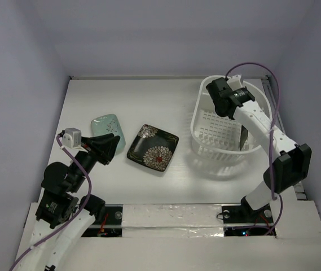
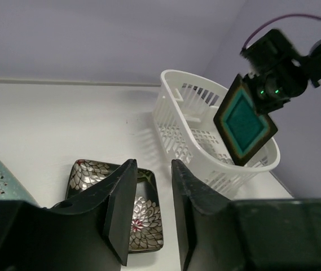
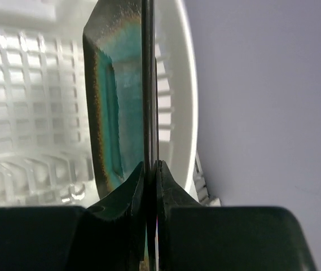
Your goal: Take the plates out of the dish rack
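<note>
My right gripper is shut on the edge of the brown-rimmed plate with the teal centre and holds it upright over the right end of the white dish rack. The left wrist view shows this plate hanging from the right gripper, its lower corner level with the rack's rim. The mint-green plate and the black flowered plate lie flat on the table left of the rack. My left gripper is open and empty, low at the front edge of the mint-green plate.
The rack's grid floor shows no other plate. The enclosure's back and side walls stand close behind and to the right of the rack. The white table runs from the rack to the left wall.
</note>
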